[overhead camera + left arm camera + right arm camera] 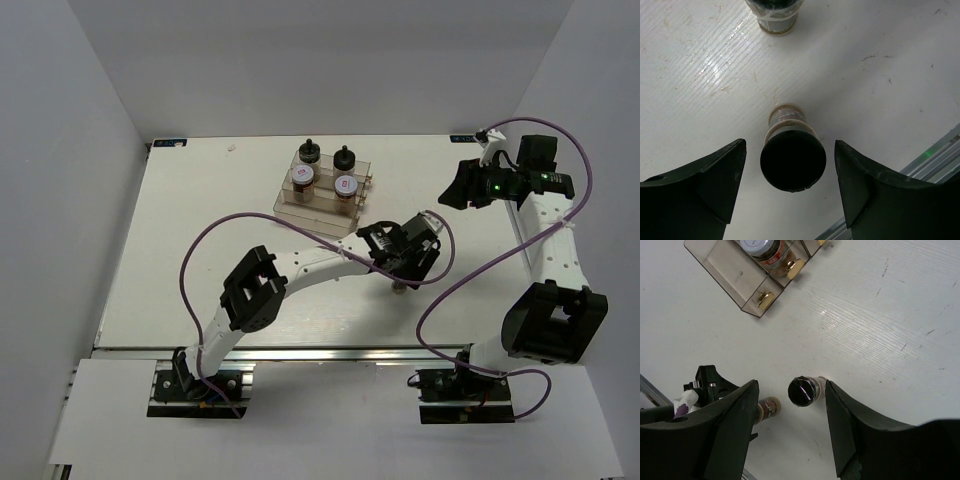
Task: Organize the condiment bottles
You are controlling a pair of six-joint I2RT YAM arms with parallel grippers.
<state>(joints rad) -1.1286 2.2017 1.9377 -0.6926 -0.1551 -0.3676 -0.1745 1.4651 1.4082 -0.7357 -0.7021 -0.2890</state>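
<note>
1. The left pincer is released. Its jaws stand on either side of an upright, black-capped shaker, with a gap showing on each side.
2. Just past that one, farther out from the pincer, a second shaker stands on the white worktop.
3. The right pincer is also released and grasps nothing. It hangs high over the worktop, with a shaker far beneath its spread jaws.
4. Well apart from both pincers, the clear rack holds two black-capped bottles on its far step. Two white-lidded jars sit on the step nearer the pincers.
</note>
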